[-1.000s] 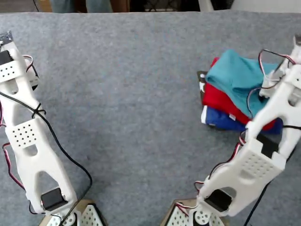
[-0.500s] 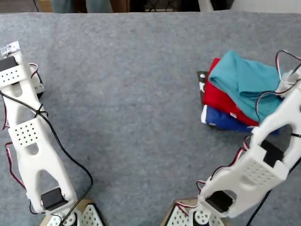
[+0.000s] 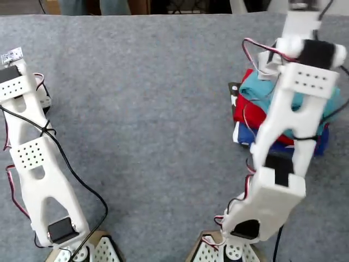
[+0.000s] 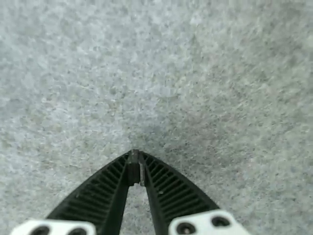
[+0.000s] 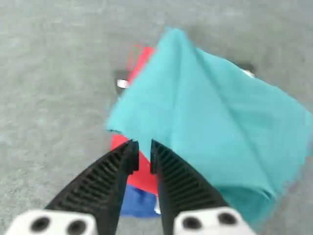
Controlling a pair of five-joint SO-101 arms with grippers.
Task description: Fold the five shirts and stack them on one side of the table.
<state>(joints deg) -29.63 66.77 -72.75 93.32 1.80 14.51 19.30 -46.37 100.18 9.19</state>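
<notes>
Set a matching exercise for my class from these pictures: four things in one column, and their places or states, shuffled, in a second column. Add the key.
Column one
1. teal shirt
2. red shirt
3. blue shirt
4. left claw

Column two
A. under the red one in the pile
B. shut, over the grey table
C. on top of the pile
D. between the teal and the blue one

Right pairs: 1-C, 2-D, 3-A, 4-B.
</notes>
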